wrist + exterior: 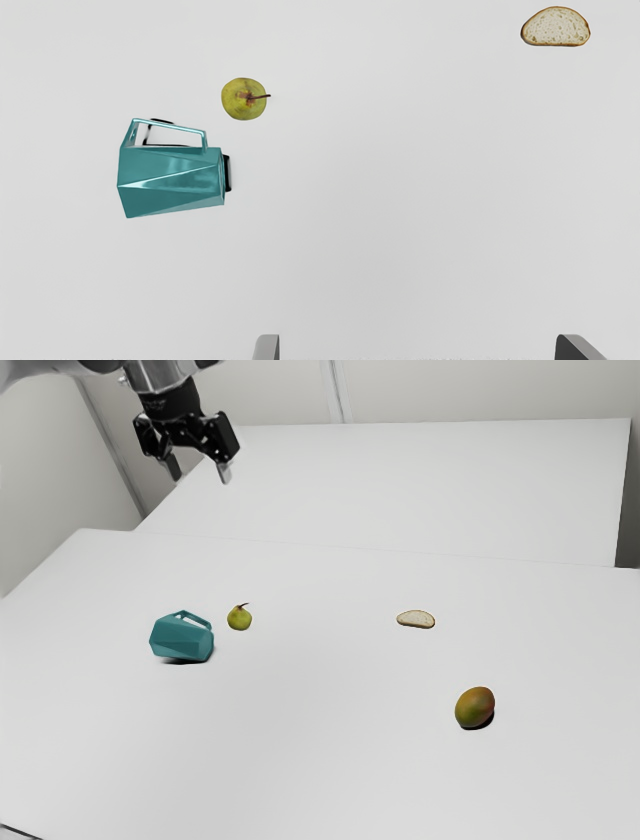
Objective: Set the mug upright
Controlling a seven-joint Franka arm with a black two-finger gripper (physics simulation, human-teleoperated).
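Mug [182,640] on its side on tbl. [330,760], nr. pear [240,619]; gripper [200,476] in air w/ 2 fingers [267,348] apart.

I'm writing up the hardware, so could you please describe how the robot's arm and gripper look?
The smooth, rounded arm is off-white and silver-grey, with a black section at the wrist. Its black two-finger gripper has a blocky body dotted with small pale spots, and slim fingers with grey on their tips.
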